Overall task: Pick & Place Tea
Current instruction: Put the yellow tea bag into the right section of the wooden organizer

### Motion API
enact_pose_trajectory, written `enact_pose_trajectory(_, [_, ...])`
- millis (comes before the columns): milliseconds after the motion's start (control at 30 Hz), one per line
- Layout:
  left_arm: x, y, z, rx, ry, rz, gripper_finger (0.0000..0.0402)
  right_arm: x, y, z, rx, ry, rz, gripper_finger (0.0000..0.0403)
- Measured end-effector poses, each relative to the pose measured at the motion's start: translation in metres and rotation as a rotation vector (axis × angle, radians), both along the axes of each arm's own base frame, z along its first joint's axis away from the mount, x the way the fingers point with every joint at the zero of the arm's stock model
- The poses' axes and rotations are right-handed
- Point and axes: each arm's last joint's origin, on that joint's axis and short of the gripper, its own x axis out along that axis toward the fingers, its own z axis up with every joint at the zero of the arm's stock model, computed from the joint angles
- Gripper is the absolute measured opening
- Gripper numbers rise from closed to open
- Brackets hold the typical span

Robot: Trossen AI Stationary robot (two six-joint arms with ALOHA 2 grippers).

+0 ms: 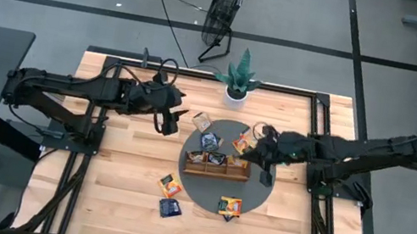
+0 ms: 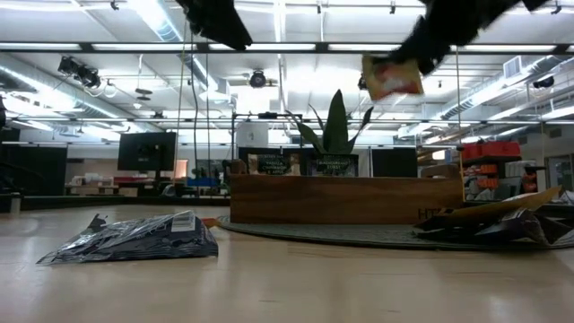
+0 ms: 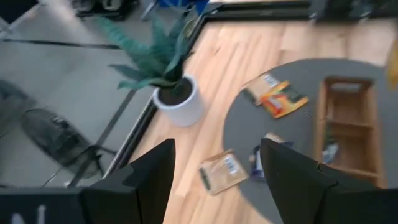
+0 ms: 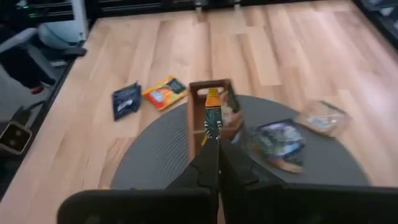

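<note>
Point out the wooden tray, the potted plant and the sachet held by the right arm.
wooden tray (image 1: 217, 168): high view, on its front wall.
potted plant (image 1: 236, 94): high view, on its white pot.
held sachet (image 2: 392, 77): low view, on its orange face, below the right gripper (image 2: 429, 54), jaws shut.

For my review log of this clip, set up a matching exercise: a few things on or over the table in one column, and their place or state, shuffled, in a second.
Things:
1. right tool
2. left tool
3. wooden tray
4. dark blue sachet

Places or states:
A. lying on bare wood, off the grey mat
B. open, holding nothing, near the potted plant
C. resting on the round grey mat
D. shut on an orange-yellow sachet, raised above the tray

Pairs: 1-D, 2-B, 3-C, 4-A
</note>
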Motion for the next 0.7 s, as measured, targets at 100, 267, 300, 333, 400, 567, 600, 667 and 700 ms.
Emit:
enact_pose_trajectory(100, [0.002,-0.002,0.001,-0.048,-0.028,-0.037,0.0238,-0.006,-0.002,-0.020,-0.034,-0.046,-0.026,0.0000])
enact_pose_trajectory(267, [0.005,-0.007,0.003,-0.157,-0.087,-0.123,0.0238,-0.013,-0.004,-0.042,-0.095,-0.058,-0.012,0.0000])
enact_pose_trajectory(300, [0.006,-0.008,0.004,-0.183,-0.101,-0.140,0.0238,-0.015,-0.004,-0.047,-0.098,-0.048,0.003,0.0000])
enact_pose_trajectory(333, [0.006,-0.009,0.005,-0.212,-0.119,-0.154,0.0238,-0.016,-0.003,-0.052,-0.101,-0.036,0.019,0.0000])
enact_pose_trajectory(400, [0.008,-0.010,0.007,-0.261,-0.161,-0.173,0.0238,-0.019,-0.003,-0.062,-0.110,-0.019,0.046,0.0000])
enact_pose_trajectory(567, [0.012,-0.014,0.014,-0.355,-0.246,-0.247,0.0238,-0.024,-0.005,-0.077,-0.135,-0.032,0.054,0.0000])
enact_pose_trajectory(600, [0.012,-0.015,0.015,-0.382,-0.256,-0.268,0.0238,-0.024,-0.006,-0.078,-0.138,-0.037,0.052,0.0000])
enact_pose_trajectory(667, [0.012,-0.017,0.015,-0.446,-0.265,-0.316,0.0238,-0.024,-0.008,-0.079,-0.152,-0.050,0.052,0.0000])
enact_pose_trajectory(700, [0.012,-0.018,0.016,-0.469,-0.264,-0.339,0.0238,-0.024,-0.009,-0.079,-0.163,-0.053,0.055,0.0000])
